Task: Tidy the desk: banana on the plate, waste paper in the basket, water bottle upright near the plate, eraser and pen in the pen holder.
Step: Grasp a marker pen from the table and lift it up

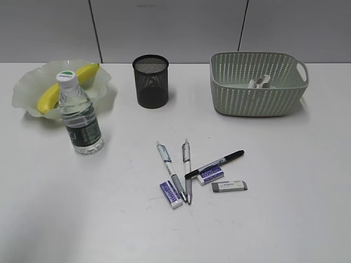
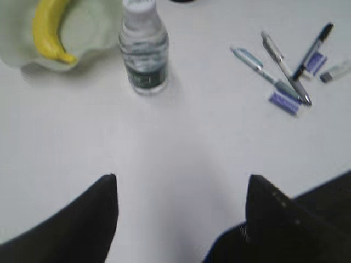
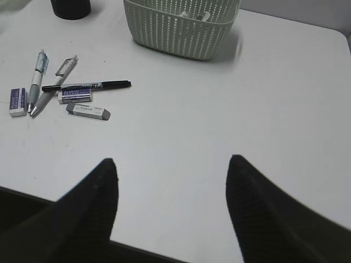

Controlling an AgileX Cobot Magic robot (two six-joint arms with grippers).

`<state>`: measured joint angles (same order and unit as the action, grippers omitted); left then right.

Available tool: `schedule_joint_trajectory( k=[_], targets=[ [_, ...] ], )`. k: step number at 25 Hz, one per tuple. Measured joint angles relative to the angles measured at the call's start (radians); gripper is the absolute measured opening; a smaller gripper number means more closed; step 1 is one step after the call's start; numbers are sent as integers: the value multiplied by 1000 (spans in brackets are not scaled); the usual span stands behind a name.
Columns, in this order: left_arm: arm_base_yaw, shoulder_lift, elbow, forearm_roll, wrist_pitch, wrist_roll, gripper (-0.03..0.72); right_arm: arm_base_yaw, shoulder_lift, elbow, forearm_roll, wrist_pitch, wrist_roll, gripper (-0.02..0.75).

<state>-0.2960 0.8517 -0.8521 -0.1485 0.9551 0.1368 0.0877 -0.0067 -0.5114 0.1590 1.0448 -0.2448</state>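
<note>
Nearest me, both tools hang with their jaws apart over bare worktop [image 1: 285,219], the left tool [image 2: 181,211] and the right tool [image 3: 171,194] each holding nothing. Just beyond lie the pens [image 1: 186,167] and erasers [image 1: 229,186], loose in a cluster, so I judge that step not yet done. The water bottle [image 1: 79,118] stands upright just beside the plate [image 1: 104,82], which holds the banana [image 1: 66,87]. The pen holder [image 1: 150,81] looks empty; the basket [image 1: 258,85] holds the waste paper [image 1: 259,82].
</note>
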Motion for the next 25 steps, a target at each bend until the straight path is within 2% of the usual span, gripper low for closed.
schedule_joint_trajectory(
  k=[2,6,14,20,25],
  targets=[
    [0,-94,0,3,113,-1,533,0,0,0,-1,0,0,494],
    [0,-242,19,9,195,-6,498,0,0,0,0,0,0,494],
    [0,-592,205,47,263,-40,472,0,52,0,11,-2,0,494],
    [0,-791,267,53,247,-53,470,0,293,-49,26,-94,-25,494],
    [0,-858,275,54,204,-53,470,2,577,-153,122,-144,-153,494]
  ],
)
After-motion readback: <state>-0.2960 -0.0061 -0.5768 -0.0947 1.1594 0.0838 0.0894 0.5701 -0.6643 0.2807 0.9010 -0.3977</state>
